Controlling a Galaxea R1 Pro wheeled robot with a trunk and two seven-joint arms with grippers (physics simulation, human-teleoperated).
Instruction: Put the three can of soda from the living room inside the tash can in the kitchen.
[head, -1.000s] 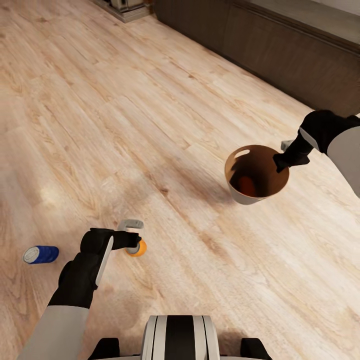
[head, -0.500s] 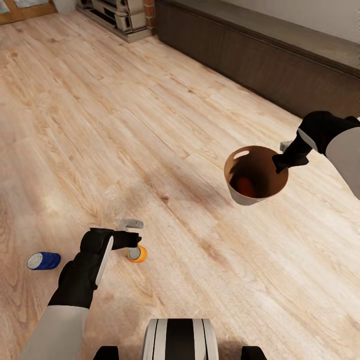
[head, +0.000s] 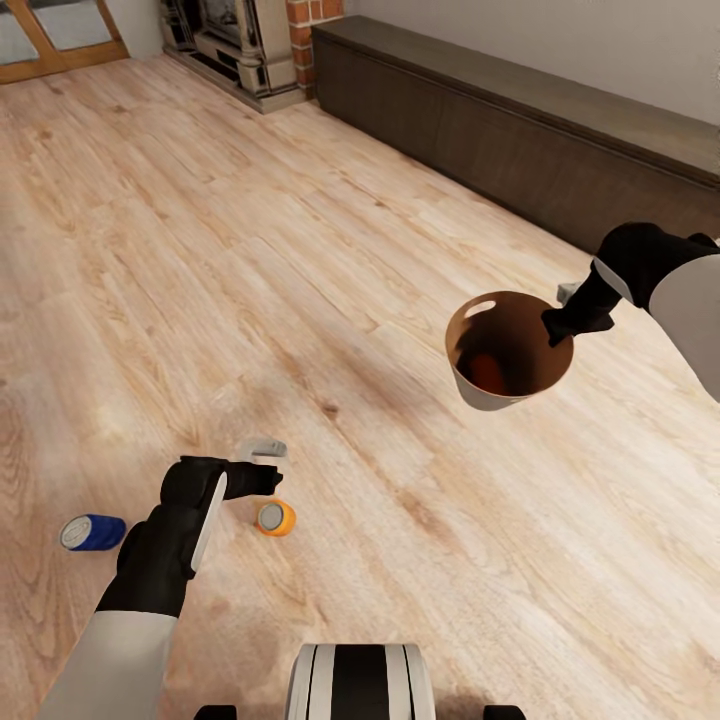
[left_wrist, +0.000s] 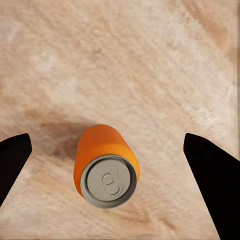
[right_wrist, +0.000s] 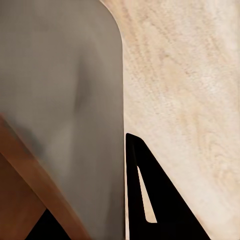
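An orange can of soda (head: 274, 518) (left_wrist: 106, 165) stands upright on the wood floor. My left gripper (head: 262, 465) (left_wrist: 107, 145) hangs open just above it, and the can sits between its two black fingers (left_wrist: 210, 185) in the left wrist view, apart from both. The blue can (head: 92, 532) lies on its side on the floor to the left. My right gripper (head: 565, 320) is shut on the rim of the tash can (head: 508, 350) (right_wrist: 65, 100), held off the floor at the right. A second orange can (head: 487, 372) lies inside it.
A long dark low cabinet (head: 520, 130) runs along the far right wall. The brick fireplace (head: 270, 50) stands at the back. My own base (head: 360, 680) is at the lower edge. Open wood floor (head: 250, 250) spreads ahead.
The whole view has shifted, showing more of the room's far end. The floor cans now sit lower relative to my open left gripper, which is further above the orange can. The bin stays held.
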